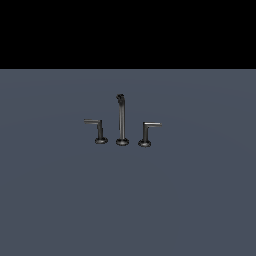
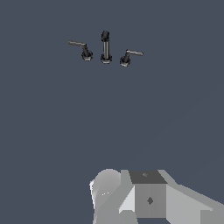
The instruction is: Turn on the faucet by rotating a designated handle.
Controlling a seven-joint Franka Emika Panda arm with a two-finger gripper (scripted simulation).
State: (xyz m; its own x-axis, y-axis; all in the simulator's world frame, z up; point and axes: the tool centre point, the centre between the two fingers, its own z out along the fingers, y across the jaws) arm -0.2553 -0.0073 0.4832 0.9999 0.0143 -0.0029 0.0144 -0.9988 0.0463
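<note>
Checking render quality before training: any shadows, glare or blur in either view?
Exterior view: flat, even lighting, no cast shadow under the faucet, only faint highlights on both handles and the spout; black band across the top; small parts look soft and low-resolution. Wrist view: same flat grey floor, no shadows; the pale gripper body fills the lower edge, brightly lit, its fingertips out of frame.

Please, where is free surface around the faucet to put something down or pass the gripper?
Free: the wide grey floor in front of the three bases, and beyond each lever's outer end. Crowded: the narrow gaps between the spout and the left-pointing handle, and between the spout and the right-pointing handle.
</note>
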